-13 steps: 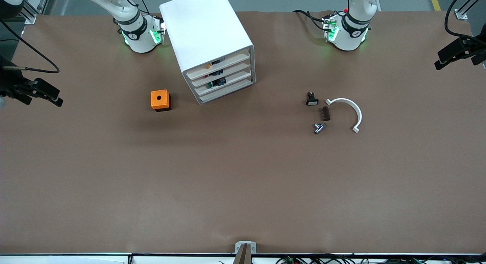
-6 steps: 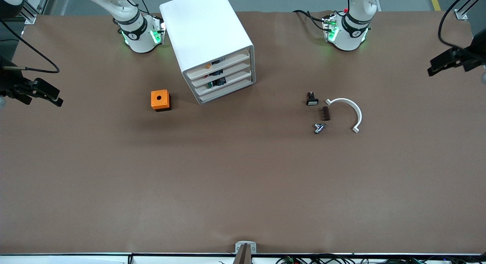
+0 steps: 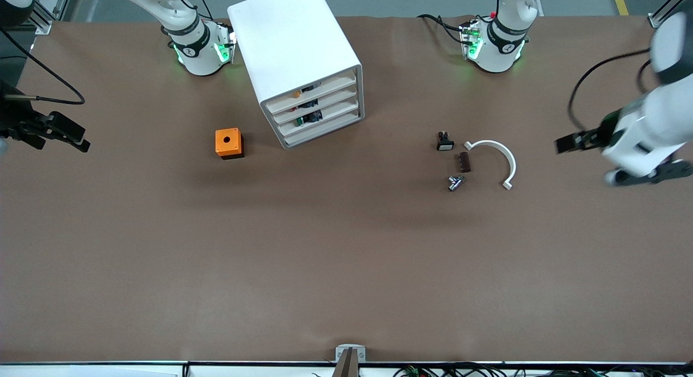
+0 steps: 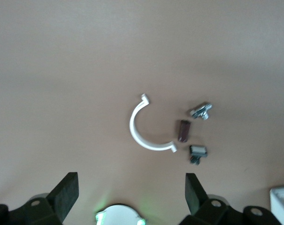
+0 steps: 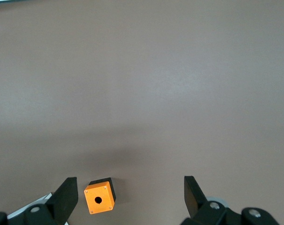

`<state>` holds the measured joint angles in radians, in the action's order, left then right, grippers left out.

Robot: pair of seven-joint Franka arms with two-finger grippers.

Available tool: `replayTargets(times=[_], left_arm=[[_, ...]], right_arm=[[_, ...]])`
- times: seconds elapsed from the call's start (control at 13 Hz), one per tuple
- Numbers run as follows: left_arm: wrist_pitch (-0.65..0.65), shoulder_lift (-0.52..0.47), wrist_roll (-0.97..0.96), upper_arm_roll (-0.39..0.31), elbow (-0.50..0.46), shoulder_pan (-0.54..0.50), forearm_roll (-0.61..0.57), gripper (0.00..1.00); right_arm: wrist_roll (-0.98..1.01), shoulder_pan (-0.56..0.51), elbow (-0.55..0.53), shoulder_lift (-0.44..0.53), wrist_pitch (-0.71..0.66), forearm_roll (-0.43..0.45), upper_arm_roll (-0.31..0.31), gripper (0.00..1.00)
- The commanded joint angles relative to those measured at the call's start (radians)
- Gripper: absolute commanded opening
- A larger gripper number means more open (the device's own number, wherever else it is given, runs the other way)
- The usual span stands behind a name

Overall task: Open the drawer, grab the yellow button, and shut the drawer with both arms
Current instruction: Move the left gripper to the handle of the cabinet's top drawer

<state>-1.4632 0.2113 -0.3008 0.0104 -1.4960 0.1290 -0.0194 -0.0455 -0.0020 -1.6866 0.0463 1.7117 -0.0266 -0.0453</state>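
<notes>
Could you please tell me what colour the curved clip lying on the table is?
White; the curved clip shows best in the left wrist view.

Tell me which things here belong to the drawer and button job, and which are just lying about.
Job: top drawer of the white cabinet, shut; orange button inside; left gripper, right gripper, fingers open.
Lying about: orange cube, white arc piece, three small parts.

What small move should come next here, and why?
Probably bring the left gripper, open and empty over the table's left-arm end, toward the cabinet and its top drawer. That drawer looks shut, with the orange button showing inside, and no gripper is near it. The right gripper, also open, waits at the right arm's end.
</notes>
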Motion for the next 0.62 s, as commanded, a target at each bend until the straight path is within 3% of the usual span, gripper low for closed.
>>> replayTargets(times=[0.0, 0.23, 0.54], left_arm=[[-0.037, 0.071, -0.136, 0.005, 0.023, 0.056, -0.002, 1.0], [-0.063, 0.146, -0.413, 0.005, 0.029, 0.161, 0.006, 1.0], [-0.062, 0.198, -0.872, 0.007, 0.031, 0.245, 0.187, 1.0]], right_arm=[[0.016, -0.016, 0.01, 0.0, -0.011, 0.01, 0.012, 1.0], [0.009, -0.012, 0.01, -0.002, -0.011, 0.011, 0.013, 1.0], [0.012, -0.016, 0.004, 0.0, -0.009, 0.011, 0.013, 1.0]])
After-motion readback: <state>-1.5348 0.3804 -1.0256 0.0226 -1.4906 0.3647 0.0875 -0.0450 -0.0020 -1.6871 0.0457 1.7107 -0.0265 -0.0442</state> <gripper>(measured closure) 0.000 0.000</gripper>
